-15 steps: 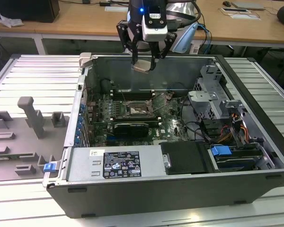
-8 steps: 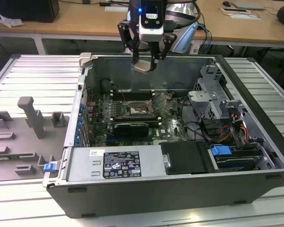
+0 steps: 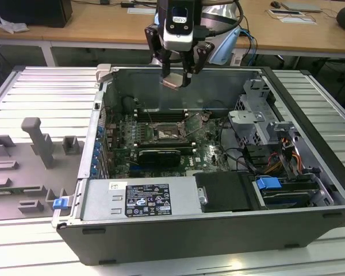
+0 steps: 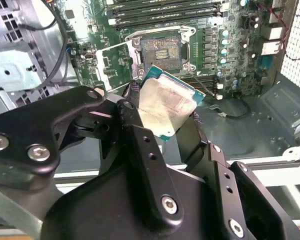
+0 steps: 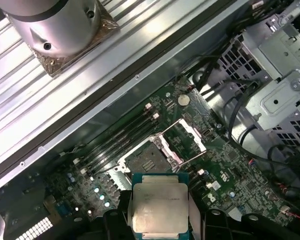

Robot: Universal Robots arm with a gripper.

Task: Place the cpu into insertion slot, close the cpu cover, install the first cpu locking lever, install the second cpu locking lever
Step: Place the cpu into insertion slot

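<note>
1. The gripper (image 3: 176, 79) is clamped on the cpu (image 5: 160, 206), with its fingers (image 4: 134, 116) pressing two opposite edges. It hangs over the far part of the open computer case (image 3: 218, 227), well apart from the motherboard (image 3: 211, 153).
2. The insertion slot (image 3: 170, 131) lies bare below the chip and nearer. Its cpu cover (image 5: 189, 135) is swung up and open just beside it, on the exterior view's right.
3. In the first wrist view the chip's edges do not run parallel with the socket's sides. If it were lowered turned like this, a corner would probably land on the contacts or ride up on the rim.
4. The hold is on thin edges only. A slight slip could drop the chip onto the board or tip it in the grip.
5. The raised cover stands close to the slot. A finger coming down on that side might catch it and knock it over the empty socket.
6. The chip's underside and notches are hidden, so its orientation cannot be checked.
7. The gripper's own body partly hides where the pads meet the chip.
8. The locking levers are too thin to make out with confidence.
</note>
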